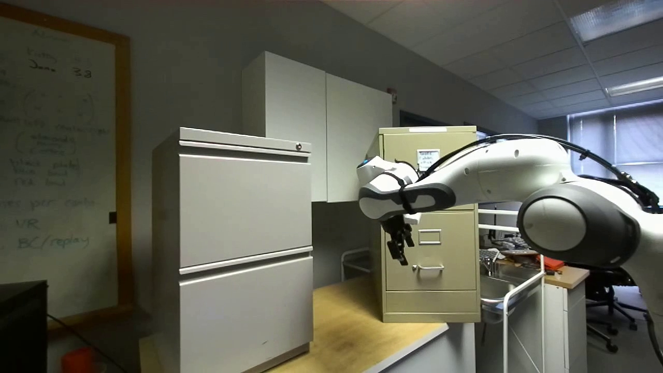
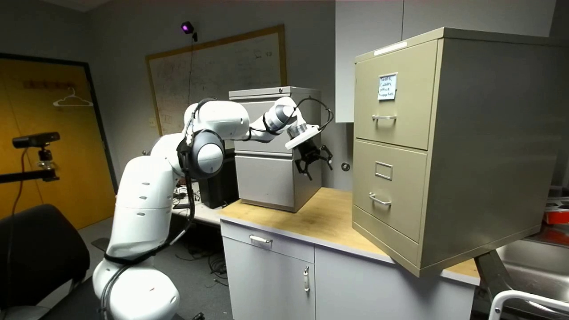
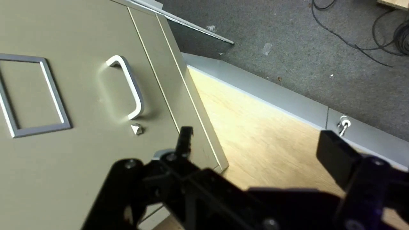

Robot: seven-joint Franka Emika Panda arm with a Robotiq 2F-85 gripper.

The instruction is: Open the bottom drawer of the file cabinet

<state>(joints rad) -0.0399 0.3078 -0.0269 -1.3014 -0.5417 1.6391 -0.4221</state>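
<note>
The tall, narrow beige-tan metal file cabinet stands at one end of the pale wooden tabletop, one front corner jutting past its edge. Its beige-tan metal bottom drawer, fitted with a curved silver handle, is closed flush with the cabinet's face. The jointed black fingers hang in front of it, spread wide and apart from the handle; how near is hard to judge.

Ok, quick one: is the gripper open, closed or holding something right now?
Gripper: open, holding nothing; the handle of the bottom drawer is not gripped.
</note>
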